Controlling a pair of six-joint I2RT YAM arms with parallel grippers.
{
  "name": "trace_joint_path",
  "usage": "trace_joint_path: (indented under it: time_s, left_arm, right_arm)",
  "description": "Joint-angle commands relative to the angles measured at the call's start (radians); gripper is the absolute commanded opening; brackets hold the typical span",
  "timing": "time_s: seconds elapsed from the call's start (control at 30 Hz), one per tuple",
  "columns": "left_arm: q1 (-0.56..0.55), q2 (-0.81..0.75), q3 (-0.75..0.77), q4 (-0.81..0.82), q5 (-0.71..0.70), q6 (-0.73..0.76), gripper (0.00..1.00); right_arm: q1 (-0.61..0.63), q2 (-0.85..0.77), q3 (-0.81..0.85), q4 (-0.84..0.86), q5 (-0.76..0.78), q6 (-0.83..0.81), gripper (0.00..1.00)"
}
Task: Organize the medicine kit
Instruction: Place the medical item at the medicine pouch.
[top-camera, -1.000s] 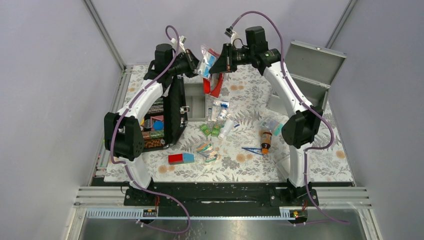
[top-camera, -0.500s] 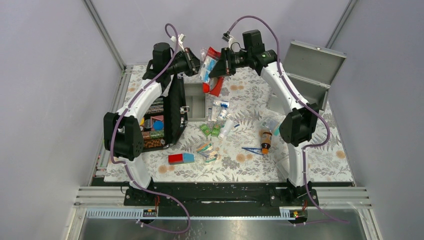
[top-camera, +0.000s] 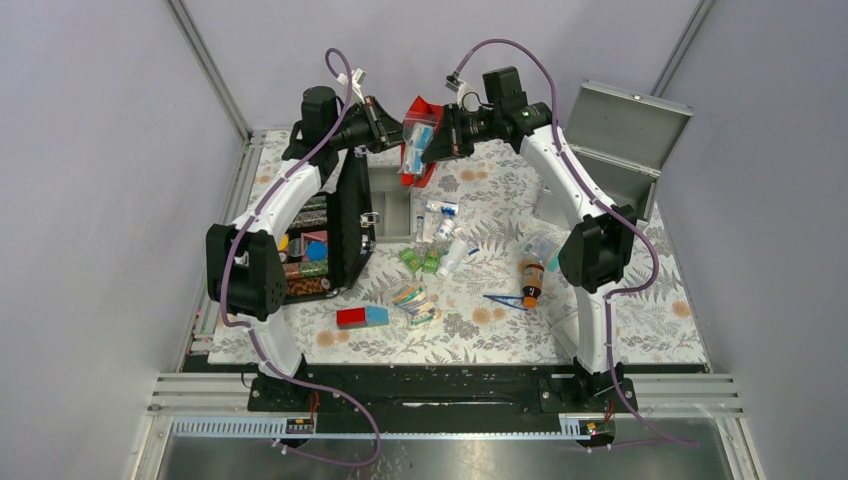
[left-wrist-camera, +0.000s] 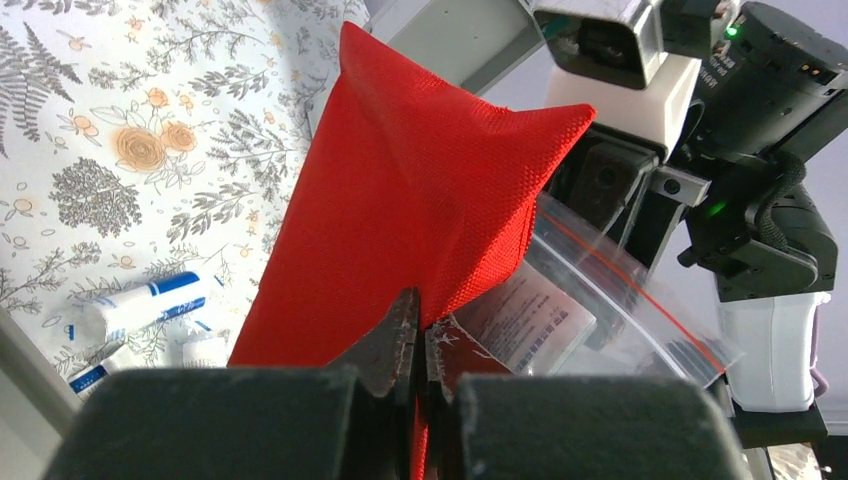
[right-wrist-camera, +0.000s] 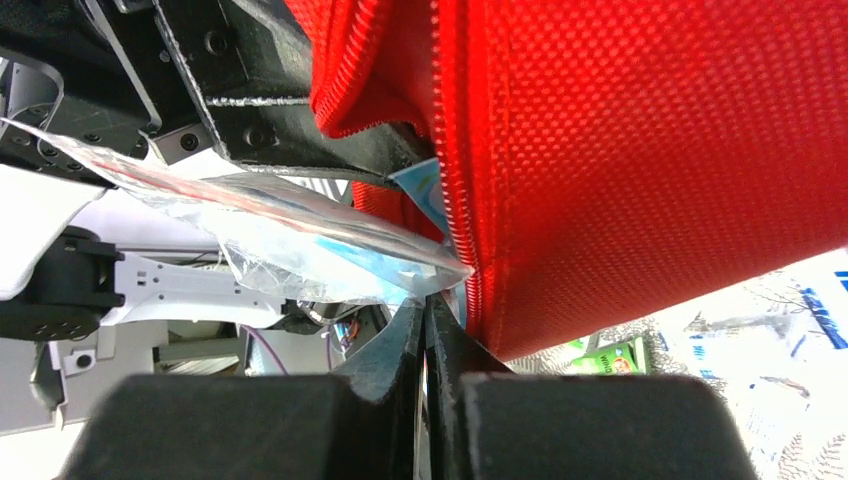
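- Top view: red pouch (top-camera: 420, 108) now lifted beside clear bag (top-camera: 416, 140), having hung at about the same height a second ago. It is held by left end effector (top-camera: 392, 125), above the bench (top-camera: 500, 330).
- Left wrist: left end effector (left-wrist-camera: 418, 325) pinched on red pouch (left-wrist-camera: 400, 200) edge.
- Right wrist: right end effector (right-wrist-camera: 425, 325) clamped on clear bag; packing likely under way.

the floral table (top-camera: 650, 320) carries a black case (top-camera: 345, 235), grey box (top-camera: 620, 130), brown bottle (top-camera: 531, 278) and red-blue box (top-camera: 361, 317).
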Motion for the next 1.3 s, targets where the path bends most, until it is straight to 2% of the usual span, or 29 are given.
trace_joint_path:
  time_s: [0.0, 0.2, 0.3, 0.4, 0.6, 0.87, 0.97, 1.17, 1.27]
  left_arm:
    - [0.005, -0.013, -0.003, 0.078, 0.048, -0.017, 0.00]
    - [0.006, -0.010, -0.002, 0.081, 0.054, -0.018, 0.00]
    - [0.006, -0.007, -0.001, 0.082, 0.053, -0.020, 0.00]
    - [0.008, -0.005, -0.002, 0.082, 0.051, -0.020, 0.00]
    - [0.011, -0.003, -0.006, 0.075, 0.043, -0.017, 0.00]
    - [0.013, 0.000, -0.014, 0.073, 0.035, -0.013, 0.00]
    - [0.011, 0.003, -0.015, 0.079, 0.022, -0.019, 0.00]
    - [0.008, 0.003, -0.015, 0.081, 0.001, -0.024, 0.00]
    - [0.008, -0.004, -0.016, 0.070, -0.010, -0.020, 0.00]
  right_arm:
    - [0.000, -0.034, 0.064, -0.040, 0.089, -0.068, 0.04]
    - [0.002, -0.024, 0.118, -0.143, 0.282, -0.156, 0.14]
    - [0.001, -0.026, 0.124, -0.168, 0.327, -0.170, 0.35]
    - [0.000, -0.038, 0.123, -0.171, 0.314, -0.184, 0.45]
    - [0.000, -0.086, 0.129, -0.202, 0.360, -0.192, 0.50]
    - [0.000, -0.187, 0.130, -0.185, 0.268, -0.137, 0.60]
    - [0.002, -0.182, 0.144, -0.156, 0.242, -0.069, 0.61]
    - [0.021, -0.143, 0.147, -0.121, 0.199, -0.025, 0.75]
    - [0.029, -0.125, 0.146, -0.107, 0.185, -0.017, 0.75]
